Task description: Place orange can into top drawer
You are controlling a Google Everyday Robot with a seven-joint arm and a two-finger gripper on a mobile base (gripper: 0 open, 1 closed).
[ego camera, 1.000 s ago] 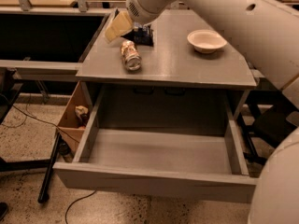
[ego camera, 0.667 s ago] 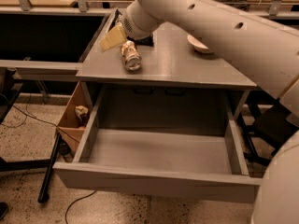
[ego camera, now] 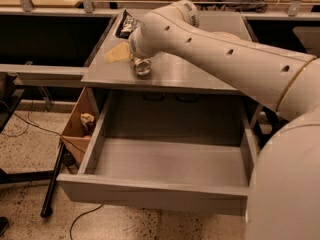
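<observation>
The orange can lies on its side on the grey cabinet top, near the top's left front, with a silvery end facing me. My gripper is right at the can's upper left; only a tan part of it shows from under the white arm. I cannot see whether it touches the can. The top drawer is pulled out wide below the cabinet top, and its grey floor is bare.
A dark blue snack bag lies at the back left of the cabinet top. A brown cardboard box stands to the left of the drawer. My arm spans the right half of the top. A dark table adjoins on the left.
My arm has swung down and left across the cabinet top and now hides the white bowl. The gripper has come lower beside the can. The can has not moved.
</observation>
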